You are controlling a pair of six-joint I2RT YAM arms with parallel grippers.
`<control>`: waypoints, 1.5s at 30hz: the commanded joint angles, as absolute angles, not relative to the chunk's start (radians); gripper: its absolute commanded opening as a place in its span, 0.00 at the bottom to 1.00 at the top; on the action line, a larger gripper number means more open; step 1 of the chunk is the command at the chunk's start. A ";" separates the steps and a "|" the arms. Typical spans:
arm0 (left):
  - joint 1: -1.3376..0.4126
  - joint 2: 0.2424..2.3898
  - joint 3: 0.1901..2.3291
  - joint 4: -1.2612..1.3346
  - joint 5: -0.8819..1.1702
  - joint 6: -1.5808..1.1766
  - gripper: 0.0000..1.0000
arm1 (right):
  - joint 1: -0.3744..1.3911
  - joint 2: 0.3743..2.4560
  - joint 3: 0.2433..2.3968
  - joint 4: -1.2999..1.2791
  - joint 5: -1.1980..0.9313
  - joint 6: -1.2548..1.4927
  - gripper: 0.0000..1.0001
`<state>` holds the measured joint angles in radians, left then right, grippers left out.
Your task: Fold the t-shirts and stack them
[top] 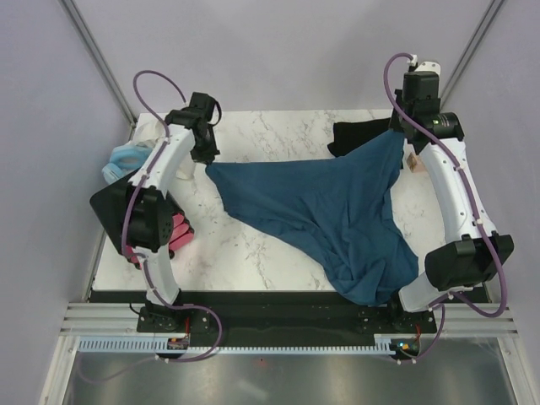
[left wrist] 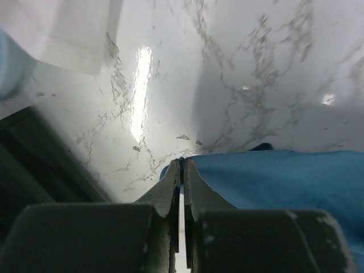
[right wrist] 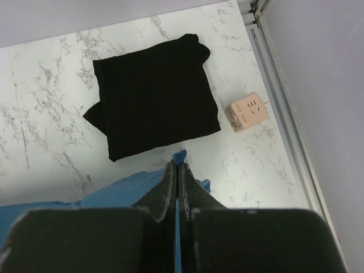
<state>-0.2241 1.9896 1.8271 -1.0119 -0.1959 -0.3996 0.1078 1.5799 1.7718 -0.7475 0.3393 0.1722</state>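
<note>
Left fingers [left wrist: 176, 173] clenched on one edge of the dark teal-blue cotton t-shirt [top: 329, 211], right fingers [right wrist: 170, 176] pinching its far corner. It hangs spread between my two arms, sagging over the marble tabletop [top: 253, 245] down to the near edge. Soft, light, limp cloth that I'd judge will drape and wrinkle, so hems and corners are my holds. The black t-shirt [right wrist: 153, 96] lies folded square, far right.

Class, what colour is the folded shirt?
The folded shirt is black, clearest in the right wrist view.
</note>
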 commanded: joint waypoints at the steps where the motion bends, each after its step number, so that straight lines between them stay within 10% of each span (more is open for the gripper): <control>1: -0.218 1.801 1.876 -1.008 -0.256 -0.474 0.02 | 0.104 1.502 1.777 -0.706 0.373 0.247 0.00; 22: -0.244 1.045 1.680 -1.134 -0.103 -0.538 0.02 | 0.117 1.074 1.882 -0.842 0.072 0.500 0.00; 45: -0.244 1.071 2.118 -1.219 -0.193 -0.522 0.02 | 0.117 1.270 2.384 -0.879 -0.249 0.520 0.00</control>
